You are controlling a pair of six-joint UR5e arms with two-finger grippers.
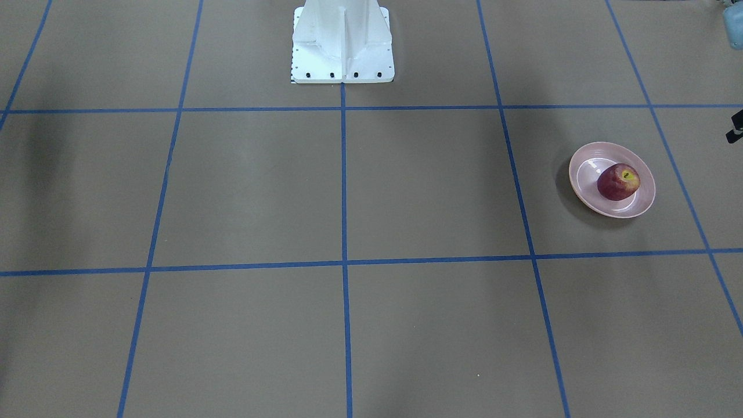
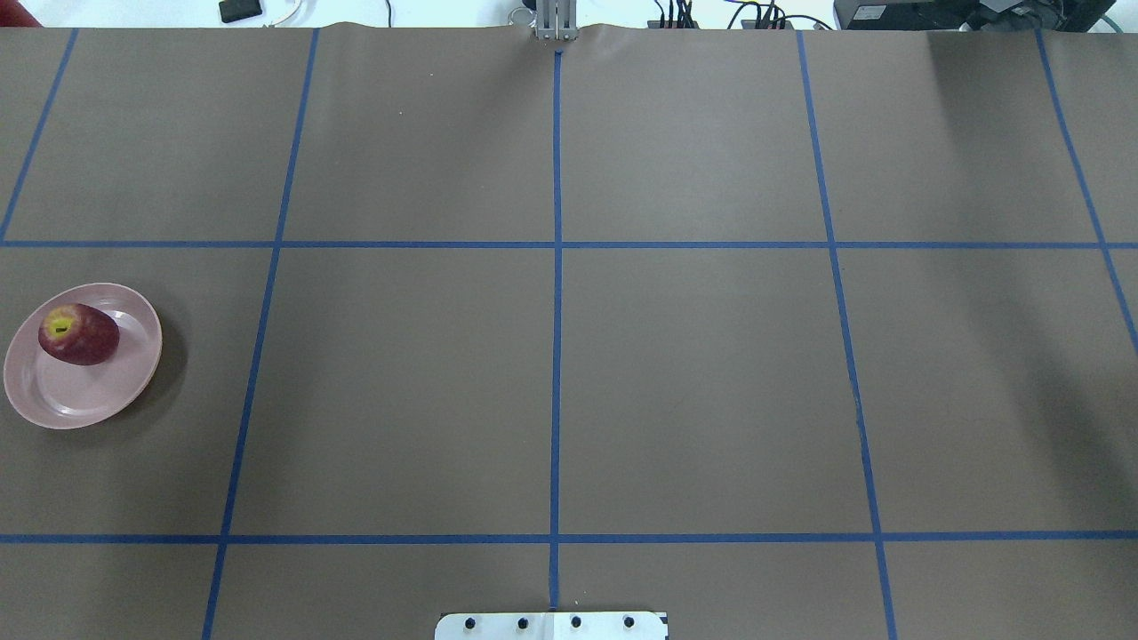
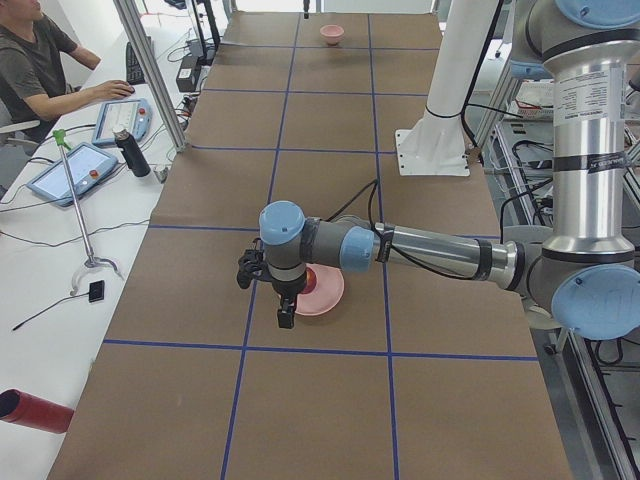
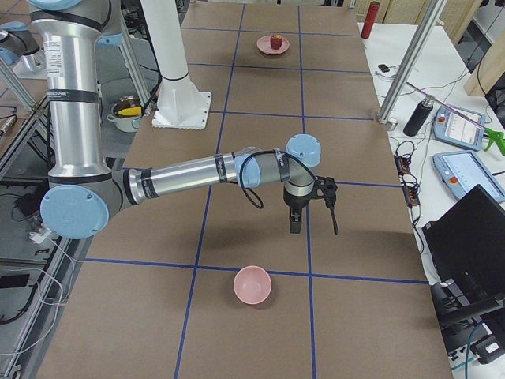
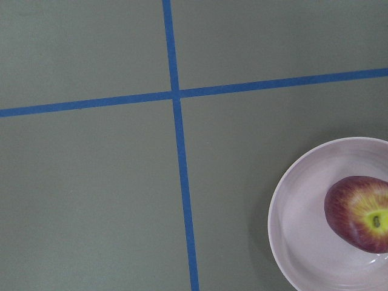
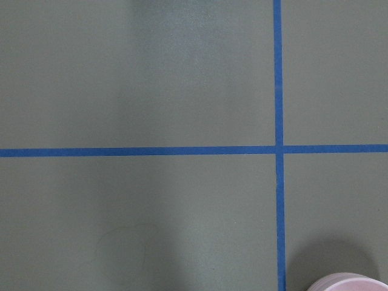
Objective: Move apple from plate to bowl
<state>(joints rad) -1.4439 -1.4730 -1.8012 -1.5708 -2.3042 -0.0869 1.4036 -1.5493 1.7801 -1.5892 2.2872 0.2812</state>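
The dark red apple (image 1: 619, 182) lies on the pale pink plate (image 1: 582, 168) at the table's left end, as the overhead view shows (apple (image 2: 78, 334), plate (image 2: 80, 396)). The left wrist view shows the apple (image 5: 359, 212) on the plate (image 5: 297, 233) at lower right. My left gripper (image 3: 286, 316) hangs above the table beside the plate (image 3: 328, 297); I cannot tell if it is open. The small pink bowl (image 4: 252, 285) stands at the table's right end. My right gripper (image 4: 295, 224) hangs above the table beyond the bowl; I cannot tell if it is open. The bowl's rim (image 6: 345, 282) shows in the right wrist view.
The white post stands at the table's middle edge. Blue tape lines grid the brown table. An operator (image 3: 35, 60) sits at a side desk with tablets and a bottle (image 3: 132, 153).
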